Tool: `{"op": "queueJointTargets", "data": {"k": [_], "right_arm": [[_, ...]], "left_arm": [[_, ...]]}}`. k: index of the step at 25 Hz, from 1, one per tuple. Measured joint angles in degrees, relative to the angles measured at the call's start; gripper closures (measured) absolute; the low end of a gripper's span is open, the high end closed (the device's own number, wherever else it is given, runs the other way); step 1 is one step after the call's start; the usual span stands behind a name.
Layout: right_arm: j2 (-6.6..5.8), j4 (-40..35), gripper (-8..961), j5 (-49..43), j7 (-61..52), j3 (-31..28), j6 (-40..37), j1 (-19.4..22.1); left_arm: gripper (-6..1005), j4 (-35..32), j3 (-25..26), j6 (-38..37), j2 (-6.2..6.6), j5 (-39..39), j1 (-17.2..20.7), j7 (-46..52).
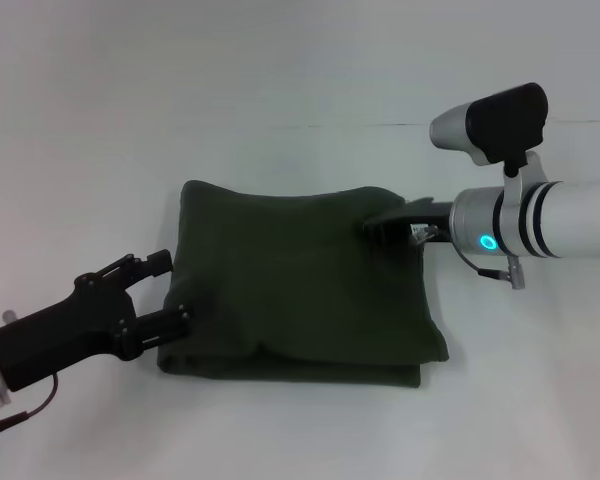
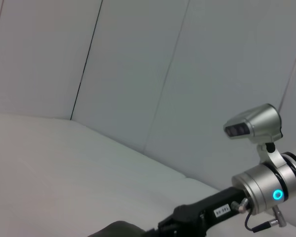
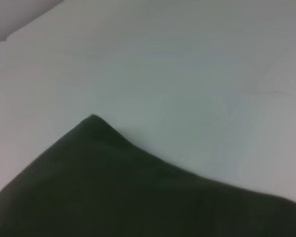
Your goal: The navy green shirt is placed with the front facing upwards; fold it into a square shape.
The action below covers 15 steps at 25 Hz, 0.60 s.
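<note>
The navy green shirt (image 1: 295,285) lies folded into a rough square in the middle of the white table (image 1: 280,80), plain dark side up, no lettering showing. My left gripper (image 1: 173,291) is open at the shirt's left edge, one finger near the far part of that edge and one near the front corner. My right gripper (image 1: 385,222) rests at the shirt's far right corner, where the cloth bunches slightly. In the right wrist view a pointed corner of the shirt (image 3: 138,197) lies on the table. The left wrist view shows the right gripper (image 2: 187,219) above a sliver of shirt (image 2: 113,231).
The white table (image 3: 187,74) surrounds the shirt on all sides. A seam line (image 1: 410,124) runs across its far part. A pale panelled wall (image 2: 163,74) stands behind the table.
</note>
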<state>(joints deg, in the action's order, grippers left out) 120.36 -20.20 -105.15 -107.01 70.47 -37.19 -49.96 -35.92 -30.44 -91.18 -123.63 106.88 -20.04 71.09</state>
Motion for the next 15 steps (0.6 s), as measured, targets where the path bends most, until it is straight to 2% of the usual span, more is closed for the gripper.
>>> {"op": "queueJointTargets", "data": {"k": [6, 15], "right_arm": [[-0.16, -2.25, 931, 6.77, 6.40, -0.34, -4.54, 0.80], [0.06, -3.73, 925, 7.27, 9.30, 1.47, -15.30, 0.53]], "left_arm": [[91, -0.11, 0.20, 0.03, -0.07, 0.00, 0.66, 0.01], [92, -0.09, 1.70, -0.06, -0.12, -0.11, 0.86, 0.01]]}}
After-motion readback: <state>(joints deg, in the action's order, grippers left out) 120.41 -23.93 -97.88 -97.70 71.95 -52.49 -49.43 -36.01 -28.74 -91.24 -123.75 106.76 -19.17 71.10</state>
